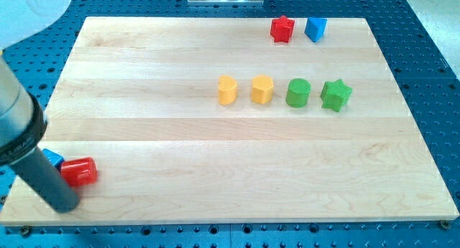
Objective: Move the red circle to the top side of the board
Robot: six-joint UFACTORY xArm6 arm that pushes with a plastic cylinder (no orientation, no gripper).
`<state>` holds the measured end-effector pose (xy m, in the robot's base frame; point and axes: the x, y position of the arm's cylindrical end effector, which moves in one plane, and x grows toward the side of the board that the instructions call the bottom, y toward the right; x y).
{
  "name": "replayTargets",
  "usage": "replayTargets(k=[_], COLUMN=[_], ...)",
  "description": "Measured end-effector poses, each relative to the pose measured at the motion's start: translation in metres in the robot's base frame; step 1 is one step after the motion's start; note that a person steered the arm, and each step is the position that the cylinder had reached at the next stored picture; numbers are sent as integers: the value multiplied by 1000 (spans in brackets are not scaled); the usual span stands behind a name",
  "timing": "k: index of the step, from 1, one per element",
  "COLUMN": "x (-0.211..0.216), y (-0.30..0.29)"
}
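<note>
The red circle block [80, 172] lies near the board's bottom left corner. My rod comes in from the view's left, and my tip [65, 204] rests on the board just below and left of the red circle, touching or nearly touching it. A blue block [52, 159] sits just left of the red circle, mostly hidden behind the rod. The wooden board [144, 140] fills most of the view.
A red star [282, 29] and a blue block [315, 28] sit near the top edge at the right. In the middle stand a row of a yellow block [227, 90], a yellow hexagon [262, 90], a green circle [297, 93] and a green star [336, 95].
</note>
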<state>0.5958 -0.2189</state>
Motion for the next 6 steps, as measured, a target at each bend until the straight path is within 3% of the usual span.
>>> replayTargets(k=[3, 4, 6], x=[-103, -106, -223], y=[33, 42, -20])
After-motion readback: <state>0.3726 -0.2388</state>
